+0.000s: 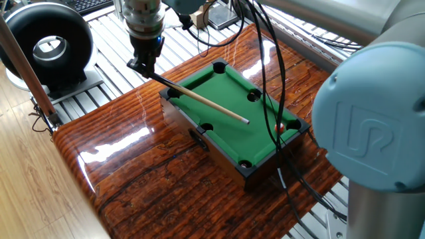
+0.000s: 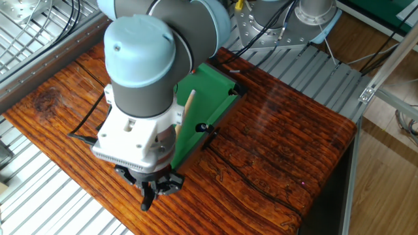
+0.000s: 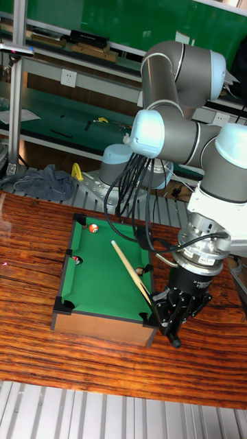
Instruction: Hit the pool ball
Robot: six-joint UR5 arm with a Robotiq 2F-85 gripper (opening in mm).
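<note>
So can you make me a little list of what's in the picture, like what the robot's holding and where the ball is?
table: mini pool table with green felt, on a wooden tabletop
ball: the pool ball sits near a corner pocket
holding: the gripper is shut on the cue stick
cue: slants over the felt, tip near the middle
touching ball: no, the tip is apart from it
</note>
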